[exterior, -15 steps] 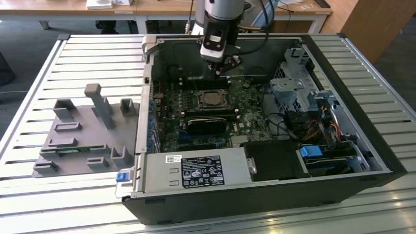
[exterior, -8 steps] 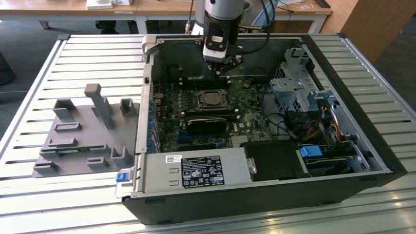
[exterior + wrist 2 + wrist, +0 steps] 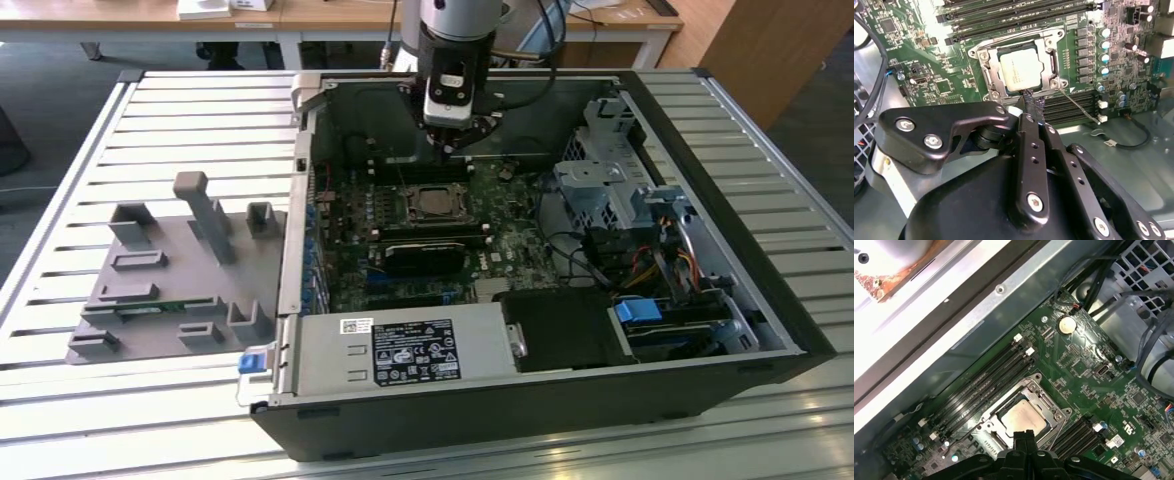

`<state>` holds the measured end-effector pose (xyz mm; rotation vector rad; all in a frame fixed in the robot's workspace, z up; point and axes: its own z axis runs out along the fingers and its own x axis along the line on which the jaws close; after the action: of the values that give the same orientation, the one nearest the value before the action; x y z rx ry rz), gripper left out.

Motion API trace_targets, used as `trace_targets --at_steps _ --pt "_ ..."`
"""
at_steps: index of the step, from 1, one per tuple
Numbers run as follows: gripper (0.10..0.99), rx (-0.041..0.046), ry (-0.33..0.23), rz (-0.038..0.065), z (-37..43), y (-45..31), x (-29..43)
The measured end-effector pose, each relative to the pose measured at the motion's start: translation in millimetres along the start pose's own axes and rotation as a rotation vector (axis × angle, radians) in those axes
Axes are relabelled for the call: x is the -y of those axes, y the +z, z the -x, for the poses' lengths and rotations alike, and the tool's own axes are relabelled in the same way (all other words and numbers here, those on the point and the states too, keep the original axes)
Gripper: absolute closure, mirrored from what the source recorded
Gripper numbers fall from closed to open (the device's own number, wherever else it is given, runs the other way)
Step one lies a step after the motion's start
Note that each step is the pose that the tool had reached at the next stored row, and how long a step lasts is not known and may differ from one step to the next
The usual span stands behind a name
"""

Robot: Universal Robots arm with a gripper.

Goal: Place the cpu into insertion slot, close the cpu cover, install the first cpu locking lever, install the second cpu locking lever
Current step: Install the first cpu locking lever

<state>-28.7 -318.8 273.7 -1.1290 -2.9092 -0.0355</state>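
The cpu [image 3: 1020, 69] [image 3: 1023, 416] [image 3: 434, 203], a dull silver square, lies flat in the insertion slot [image 3: 979, 51] on the green motherboard. The cpu cover [image 3: 990, 69] [image 3: 1040, 399], a silver frame plate, lies down around the chip, whose top shows through its window. A thin metal rod [image 3: 1081, 106] runs out at an angle from one corner of the socket. My gripper [image 3: 1031, 102] [image 3: 1024, 434] [image 3: 453, 148] is shut with nothing seen between its black fingers. Its tips hover just off one edge of the socket frame, on the far side in the exterior view.
Black memory slots [image 3: 1004, 22] [image 3: 979, 385] flank the socket. A black ribbed block [image 3: 427, 256] sits nearer the front, with a power supply [image 3: 400, 352] along the case's near edge and a drive cage [image 3: 601, 190] with cables at the exterior view's right. A grey fixture [image 3: 174, 285] lies outside the case.
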Motion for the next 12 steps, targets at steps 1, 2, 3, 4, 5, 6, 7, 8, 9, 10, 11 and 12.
trace_targets --at_steps 1,2,3,4,5,6,7,8,9,10,11,12 --pt "0.98 0.0004 -0.007 0.0 0.0 0.0 0.0" --pt "0.98 0.0008 -0.012 0.001 0.0 0.1 0.0" --pt "0.98 0.0006 -0.015 0.004 -0.1 0.2 0.1" --pt "0.98 0.0007 -0.018 0.007 -0.1 0.2 0.1" --pt "0.98 0.0007 -0.021 0.009 -0.2 0.3 0.2" --pt "0.98 0.0003 -0.024 0.011 -0.3 0.3 0.3" --pt "0.98 0.0001 -0.029 0.012 -0.3 0.4 0.3" --pt "0.98 0.0 -0.038 0.012 -0.3 0.4 0.3" --pt "0.98 -0.0002 -0.048 0.012 -0.3 0.4 0.3" --pt "0.98 -0.0005 -0.06 0.012 -0.3 0.5 0.4" --pt "0.98 -0.0007 -0.073 0.011 -0.4 0.5 0.4" --pt "0.98 -0.001 -0.086 0.011 -0.4 0.5 0.4"
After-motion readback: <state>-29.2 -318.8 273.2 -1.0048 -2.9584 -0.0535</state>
